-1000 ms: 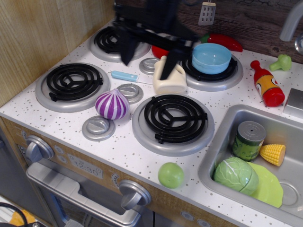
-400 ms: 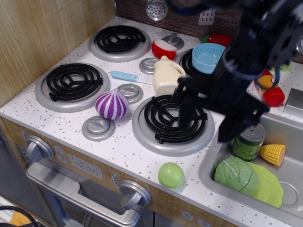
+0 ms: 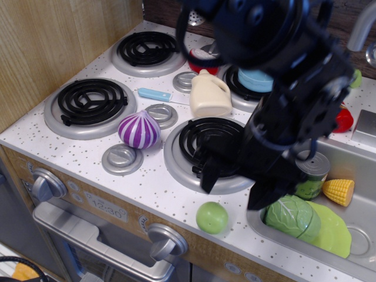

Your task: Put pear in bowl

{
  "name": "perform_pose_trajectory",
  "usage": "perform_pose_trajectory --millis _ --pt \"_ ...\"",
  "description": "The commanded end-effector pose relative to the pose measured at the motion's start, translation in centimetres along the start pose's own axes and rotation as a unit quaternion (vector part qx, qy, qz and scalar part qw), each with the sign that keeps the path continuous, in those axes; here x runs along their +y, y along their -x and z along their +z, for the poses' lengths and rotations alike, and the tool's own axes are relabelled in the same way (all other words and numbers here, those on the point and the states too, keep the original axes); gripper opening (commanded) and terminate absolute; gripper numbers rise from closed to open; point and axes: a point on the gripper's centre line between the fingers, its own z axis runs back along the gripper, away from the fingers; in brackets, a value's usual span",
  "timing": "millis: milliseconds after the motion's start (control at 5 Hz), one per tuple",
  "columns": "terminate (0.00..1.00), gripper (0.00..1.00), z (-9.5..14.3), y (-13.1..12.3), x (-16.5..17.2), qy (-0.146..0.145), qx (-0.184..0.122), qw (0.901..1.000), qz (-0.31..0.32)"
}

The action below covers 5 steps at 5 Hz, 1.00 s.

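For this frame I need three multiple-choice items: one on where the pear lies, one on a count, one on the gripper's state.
1. Where is the pear?
A. in the sink
B. on the counter near the front edge
C. inside the bowl

2. How many black coil burners are on the stovetop?
A. two
B. four
C. six

3. What is the state of the gripper?
A. open, empty, just above the pear
B. shut on the pear
C. shut on the purple onion

Answers:
1 B: the pear sits alone on the speckled counter, left of the sink, while the bowl is on the back right burner.
2 B: two coils at the back, two nearer the front, the right-hand ones partly behind the arm.
3 A: the two dark fingers stand apart with nothing between them, and the pear lies below them, untouched.
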Motion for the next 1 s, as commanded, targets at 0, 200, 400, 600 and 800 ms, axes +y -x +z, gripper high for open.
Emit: perform_pose_trajectory --millis 0,200,400,600,800 --pt "0.00 1.00 -0.3 0.0 0.4 0.018 -0.028 0.9994 0.012" --pt "0.00 1.00 -1.4 0.7 1.2 0.011 -0.035 0.9992 0.012" --pt "0.00 1.00 -2.3 0.9 2.1 0.020 -0.038 0.9990 0.011" --pt "0.00 1.00 -3.1 1.2 2.3 0.043 -0.036 0.9983 0.018" --pt "0.00 0.00 -3.4 0.9 2.5 0.064 -0.028 0.9973 0.021"
